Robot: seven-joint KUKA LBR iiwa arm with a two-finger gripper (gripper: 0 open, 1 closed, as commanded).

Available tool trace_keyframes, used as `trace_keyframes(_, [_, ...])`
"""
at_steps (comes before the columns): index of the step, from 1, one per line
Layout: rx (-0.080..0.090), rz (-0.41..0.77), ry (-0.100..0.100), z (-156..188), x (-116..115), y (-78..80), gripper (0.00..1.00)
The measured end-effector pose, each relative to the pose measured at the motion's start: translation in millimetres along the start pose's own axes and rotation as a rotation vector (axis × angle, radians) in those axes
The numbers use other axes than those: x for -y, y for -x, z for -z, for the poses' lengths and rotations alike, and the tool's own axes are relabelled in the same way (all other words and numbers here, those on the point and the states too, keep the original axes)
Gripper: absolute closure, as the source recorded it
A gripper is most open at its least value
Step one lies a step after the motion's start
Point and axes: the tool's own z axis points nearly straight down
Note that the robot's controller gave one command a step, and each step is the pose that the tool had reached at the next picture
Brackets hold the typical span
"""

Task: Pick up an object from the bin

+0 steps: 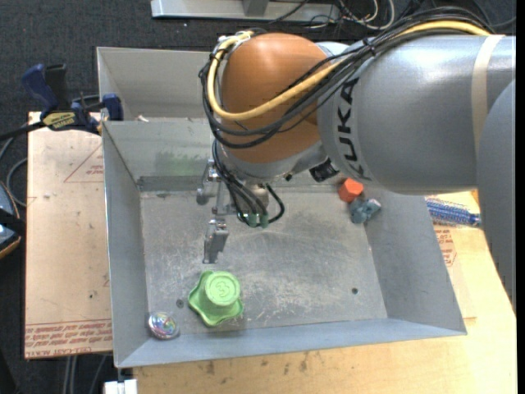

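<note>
My gripper (213, 251) hangs low over the left middle of the bin floor, under the arm's orange cover. Just in front of it, near the bin's front wall, lies a green round ridged thing (216, 298) like a cap, with a spiral mark on top. The gripper's tip is a short way above and behind this green thing, apart from it. A small shiny ball (162, 325) rests in the front left corner.
By the right wall lie a small orange piece (351, 190) and a grey-blue piece (364, 210) close together. The arm and its cables cover the back of the bin.
</note>
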Motion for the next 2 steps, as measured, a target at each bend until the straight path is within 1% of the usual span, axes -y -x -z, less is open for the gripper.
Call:
trace_keyframes(1, [0.015,-0.141,0.006,-170,38,-54.7,0.00])
trace_keyframes(2, [0.012,-0.411,0.012,-169,54,-60.3,0.00])
